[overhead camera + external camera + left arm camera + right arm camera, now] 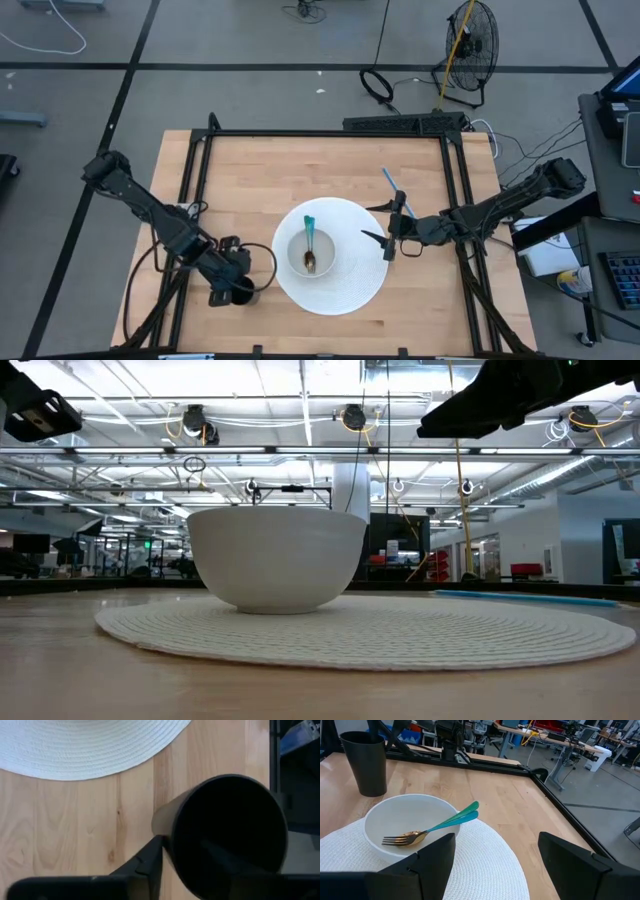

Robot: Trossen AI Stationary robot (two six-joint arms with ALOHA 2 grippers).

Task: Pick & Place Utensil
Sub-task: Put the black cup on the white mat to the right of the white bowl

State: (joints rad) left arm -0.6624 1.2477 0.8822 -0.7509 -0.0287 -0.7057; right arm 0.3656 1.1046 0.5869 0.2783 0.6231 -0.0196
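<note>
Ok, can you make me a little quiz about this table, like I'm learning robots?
1. True or false: the white bowl sits on the round mat.
2. What lies in the bowl? A) a knife B) teal-handled utensils C) nothing
3. Fill in: the right gripper has its fingers ____.
Key: 1 true; 2 B; 3 open.

Left hand point(232, 290) low at the near-left, fingers cannot be judged, right hand point(388, 226) spread wide, hovering right of centre
</note>
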